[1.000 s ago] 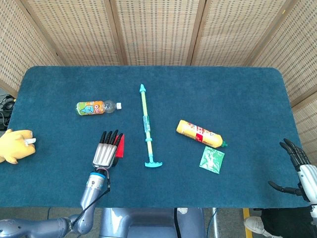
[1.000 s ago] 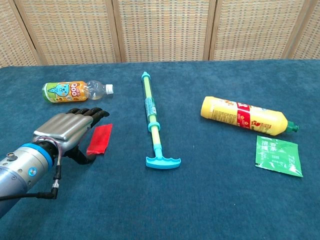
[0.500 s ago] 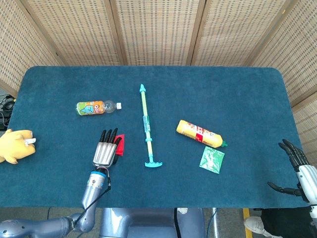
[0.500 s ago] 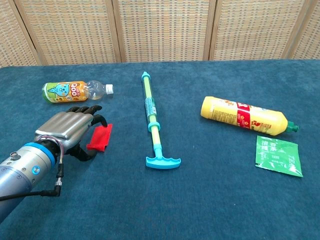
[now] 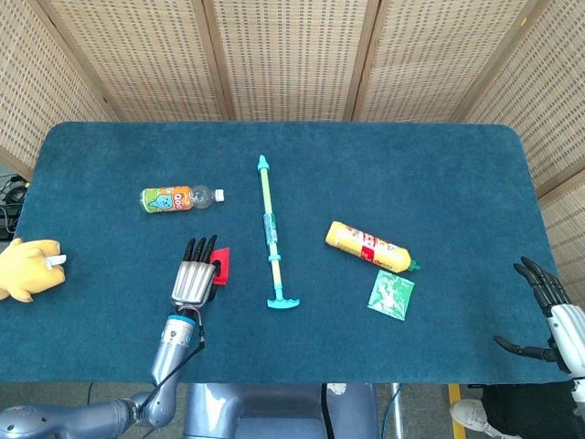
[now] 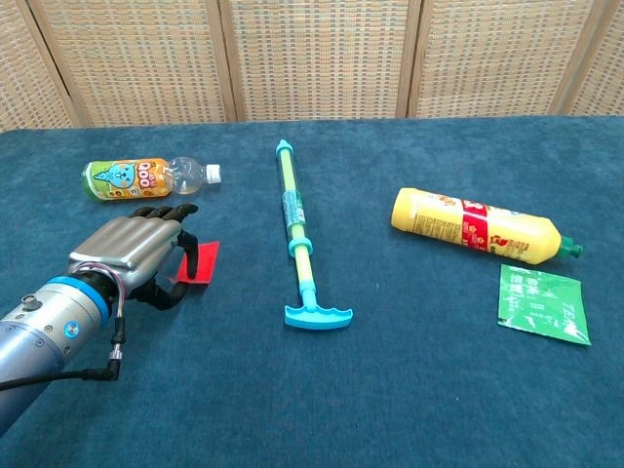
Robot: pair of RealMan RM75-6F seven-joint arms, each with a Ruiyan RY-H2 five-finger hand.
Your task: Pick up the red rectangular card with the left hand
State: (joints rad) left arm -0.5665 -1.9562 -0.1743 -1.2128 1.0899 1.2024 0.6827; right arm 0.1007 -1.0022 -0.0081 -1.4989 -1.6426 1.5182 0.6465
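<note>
The red rectangular card [image 5: 221,265] [image 6: 202,261] sits at the left front of the blue table [image 5: 411,165], tipped up on one edge. My left hand [image 5: 195,279] [image 6: 132,249] lies over its left side. The dark index finger curls over the card's top and the thumb comes in from below, so the hand pinches the card. Part of the card is hidden under the fingers. My right hand [image 5: 548,315] hangs off the table's right front corner with its fingers spread and nothing in it; only the head view shows it.
A small orange-labelled bottle [image 5: 178,198] [image 6: 146,178] lies just beyond the left hand. A long teal and yellow pump toy [image 5: 271,233] [image 6: 299,234] lies right of the card. Further right are a yellow bottle [image 5: 370,246] and a green sachet [image 5: 391,294]. A yellow plush [image 5: 27,268] sits at the left edge.
The left index finger has curled onto the card, which has gone from lying flat to tipped up and shorter in view. The right hand has barely shifted.
</note>
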